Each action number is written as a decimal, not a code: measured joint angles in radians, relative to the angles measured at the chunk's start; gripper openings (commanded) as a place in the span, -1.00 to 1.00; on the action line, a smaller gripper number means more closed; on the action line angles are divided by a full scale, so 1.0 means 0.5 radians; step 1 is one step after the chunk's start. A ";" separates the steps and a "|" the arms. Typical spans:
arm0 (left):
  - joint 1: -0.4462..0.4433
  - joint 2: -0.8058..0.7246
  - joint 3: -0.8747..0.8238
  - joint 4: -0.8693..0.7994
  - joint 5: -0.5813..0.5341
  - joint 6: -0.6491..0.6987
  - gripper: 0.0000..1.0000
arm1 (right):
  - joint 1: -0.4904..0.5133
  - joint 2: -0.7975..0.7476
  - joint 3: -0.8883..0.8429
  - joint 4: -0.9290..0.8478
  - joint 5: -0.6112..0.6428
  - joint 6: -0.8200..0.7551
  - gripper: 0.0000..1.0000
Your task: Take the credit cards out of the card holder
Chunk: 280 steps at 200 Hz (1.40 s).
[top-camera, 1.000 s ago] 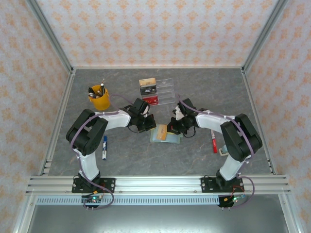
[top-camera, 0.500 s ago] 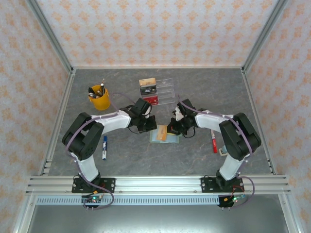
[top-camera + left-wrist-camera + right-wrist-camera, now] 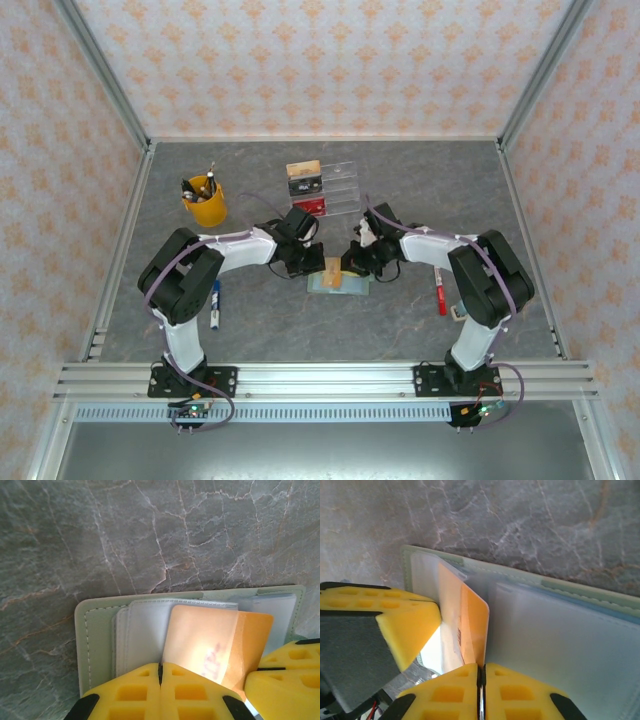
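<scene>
Yellow pen cup (image 3: 205, 206), clear tray (image 3: 346, 180), blue marker (image 3: 215, 303), red marker (image 3: 440, 296)

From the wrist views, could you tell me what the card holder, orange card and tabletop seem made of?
The card holder looks matte sage-green faux leather, edges stitched. The orange card seems thin stiff plastic, slightly glossy. The tabletop is grey, veined like stone, possibly laminate.

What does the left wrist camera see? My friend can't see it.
An orange card pokes partly out of a pale sleeve in an open green card holder on a grey stone table. The left gripper, yellow and shut, sits at the bottom edge; the right gripper is at the card's corner.
</scene>
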 measured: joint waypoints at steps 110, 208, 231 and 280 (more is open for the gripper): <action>0.001 0.000 0.002 0.001 -0.001 0.000 -1.00 | -0.013 0.011 -0.079 0.324 -0.119 0.211 -0.88; 0.080 -0.054 0.053 -0.072 0.020 -0.008 -0.26 | -0.110 -0.394 -0.106 -0.010 0.092 -0.077 -1.00; 0.141 -0.188 0.050 -0.005 0.072 -0.047 -0.03 | -0.198 -0.555 -0.153 -0.003 0.091 -0.082 -1.00; 0.215 -0.427 -0.082 0.504 0.310 -0.283 0.19 | -0.223 -0.753 -0.212 0.270 0.030 0.067 -1.00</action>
